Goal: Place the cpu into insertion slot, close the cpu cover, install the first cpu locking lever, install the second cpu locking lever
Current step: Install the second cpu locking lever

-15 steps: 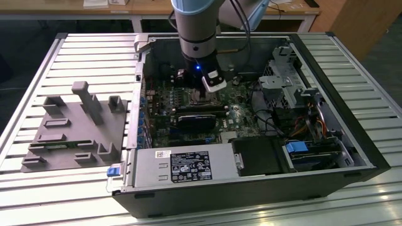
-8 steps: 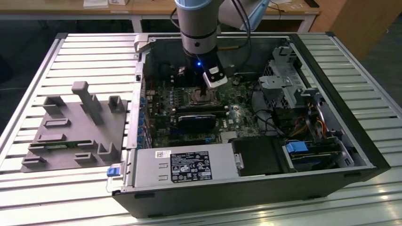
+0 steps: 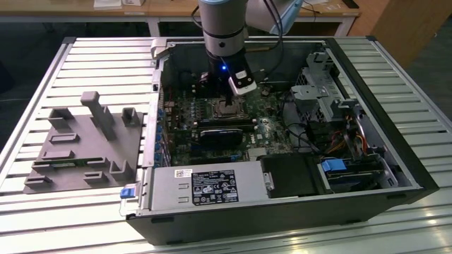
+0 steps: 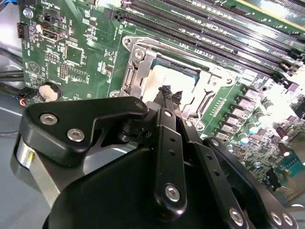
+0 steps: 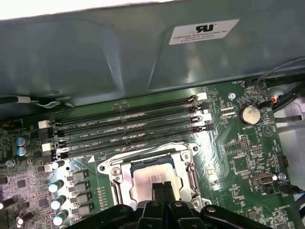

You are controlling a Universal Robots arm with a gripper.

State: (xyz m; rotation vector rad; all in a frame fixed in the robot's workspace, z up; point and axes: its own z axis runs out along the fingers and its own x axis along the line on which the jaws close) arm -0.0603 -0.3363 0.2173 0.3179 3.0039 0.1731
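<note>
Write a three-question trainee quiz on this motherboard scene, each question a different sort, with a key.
1. True or false: the cpu already lies in the insertion slot.
2. Multiple choice: the end effector is directly above (A) the memory slots, (B) the cpu, (C) the coin battery.
3. Fill in: in the exterior view, the grey fixture lies on the slatted table to the exterior view's ____ of the computer case.

Key: 1 true; 2 B; 3 left.
</note>
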